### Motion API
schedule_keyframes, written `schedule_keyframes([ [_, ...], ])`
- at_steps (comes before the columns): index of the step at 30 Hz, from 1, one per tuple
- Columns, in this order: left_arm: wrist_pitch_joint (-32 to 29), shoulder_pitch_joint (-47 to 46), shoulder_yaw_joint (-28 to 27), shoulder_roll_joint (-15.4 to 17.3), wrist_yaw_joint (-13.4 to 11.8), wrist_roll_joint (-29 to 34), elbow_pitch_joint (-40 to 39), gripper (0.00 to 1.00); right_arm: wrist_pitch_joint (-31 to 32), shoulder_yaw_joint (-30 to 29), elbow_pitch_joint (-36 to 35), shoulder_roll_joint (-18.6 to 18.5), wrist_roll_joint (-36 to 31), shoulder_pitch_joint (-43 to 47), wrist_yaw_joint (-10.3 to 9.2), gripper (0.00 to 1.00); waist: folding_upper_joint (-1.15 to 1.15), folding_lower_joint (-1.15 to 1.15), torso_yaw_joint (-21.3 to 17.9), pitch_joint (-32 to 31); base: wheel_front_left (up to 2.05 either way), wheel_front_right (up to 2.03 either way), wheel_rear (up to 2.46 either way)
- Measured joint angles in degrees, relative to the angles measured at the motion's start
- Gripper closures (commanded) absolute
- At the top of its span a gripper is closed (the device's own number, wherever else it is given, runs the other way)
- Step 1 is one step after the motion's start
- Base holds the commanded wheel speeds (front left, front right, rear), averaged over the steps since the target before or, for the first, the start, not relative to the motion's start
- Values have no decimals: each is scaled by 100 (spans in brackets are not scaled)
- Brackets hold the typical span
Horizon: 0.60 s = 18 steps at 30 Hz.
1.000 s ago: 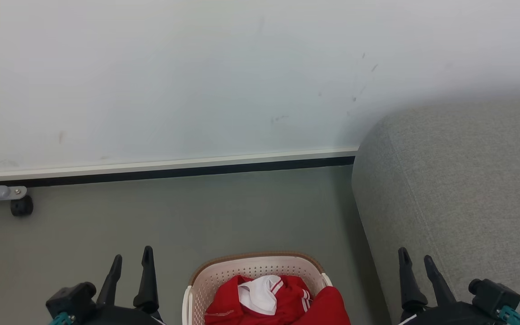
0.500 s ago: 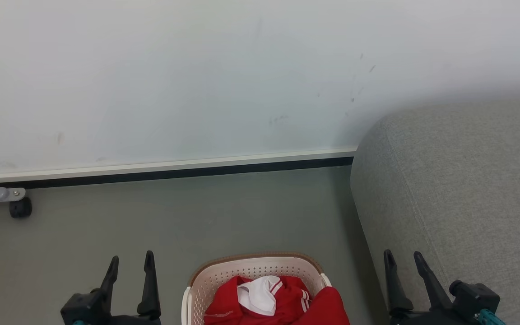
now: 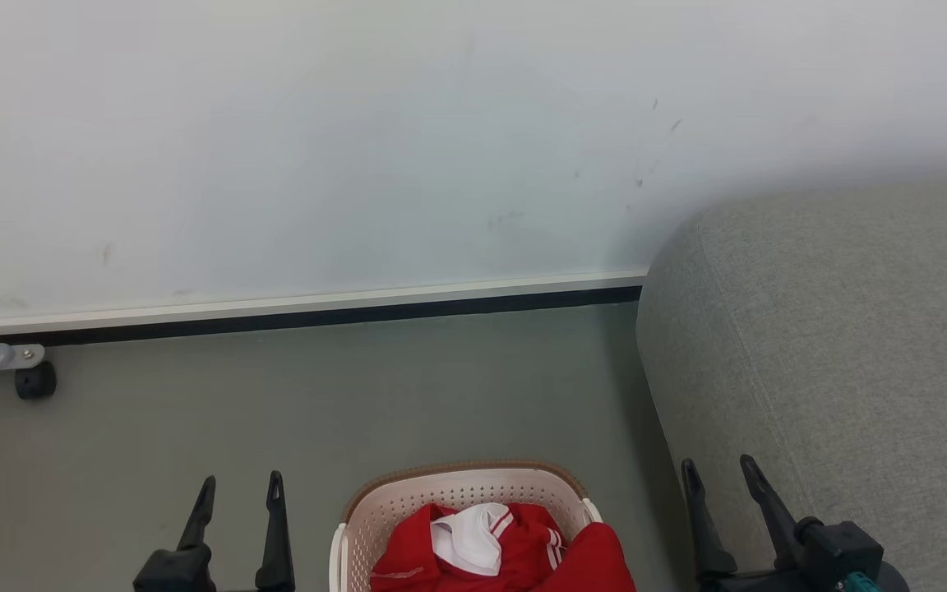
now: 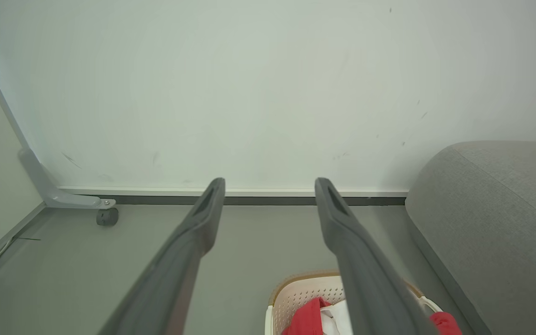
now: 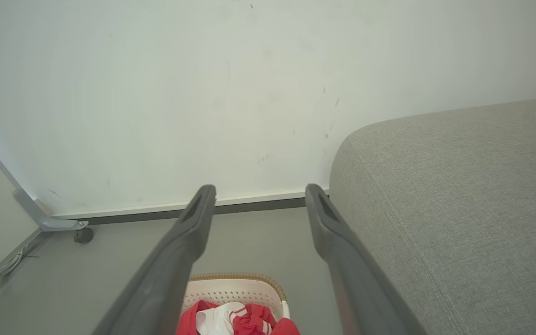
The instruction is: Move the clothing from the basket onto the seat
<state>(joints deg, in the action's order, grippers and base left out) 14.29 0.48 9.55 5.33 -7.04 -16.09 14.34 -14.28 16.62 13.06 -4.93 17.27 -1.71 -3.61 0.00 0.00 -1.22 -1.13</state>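
One basket near seat, likely castor by wall

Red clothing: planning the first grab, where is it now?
In the head view's bottom centre, the red-and-white clothing lies in the cream perforated plastic basket on the grey floor, just left of the grey fabric sofa.

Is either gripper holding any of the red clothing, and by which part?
Nothing is held. The left gripper and the right gripper both stand open and empty, and the clothing lies in the basket.
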Motion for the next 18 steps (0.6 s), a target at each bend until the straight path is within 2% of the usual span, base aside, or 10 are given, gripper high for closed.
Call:
schedule_keyframes([
  [18, 0, 0, -96, -35, 56, -13, 176, 0, -1, -104, 7, 7, -25, 27, 8, 0, 0, 0, 6, -6, 0, 0, 0],
])
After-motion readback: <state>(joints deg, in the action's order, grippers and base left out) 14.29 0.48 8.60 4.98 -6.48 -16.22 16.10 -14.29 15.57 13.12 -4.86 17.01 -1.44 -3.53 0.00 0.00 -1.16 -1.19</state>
